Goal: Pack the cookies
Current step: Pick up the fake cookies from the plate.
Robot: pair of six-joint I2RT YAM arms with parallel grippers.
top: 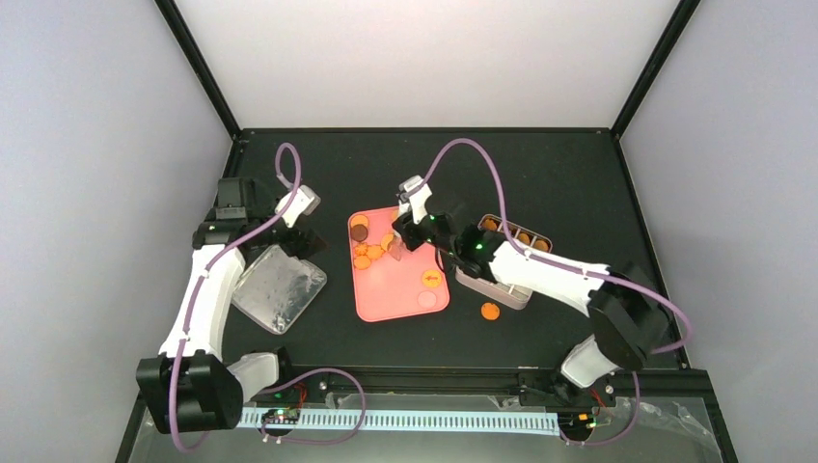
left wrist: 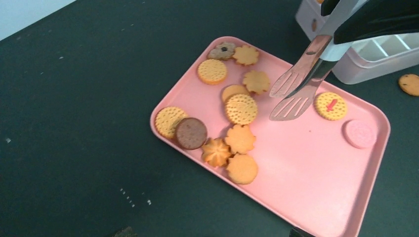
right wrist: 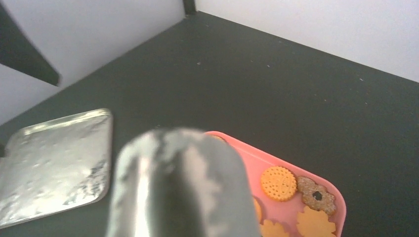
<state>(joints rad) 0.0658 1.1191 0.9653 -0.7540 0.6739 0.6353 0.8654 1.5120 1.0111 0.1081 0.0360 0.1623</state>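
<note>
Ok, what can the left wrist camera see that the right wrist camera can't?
Only the left wrist: the tongs' slotted tips, a pink cookie, a dark brown cookie and the white box. Only the right wrist: the silvery tray. Both: the pink tray with a round dotted cookie and a brownish flower cookie with a dark middle.

white arms (top: 207, 289), black joints (top: 198, 386), looping purple cables (top: 463, 145).
</note>
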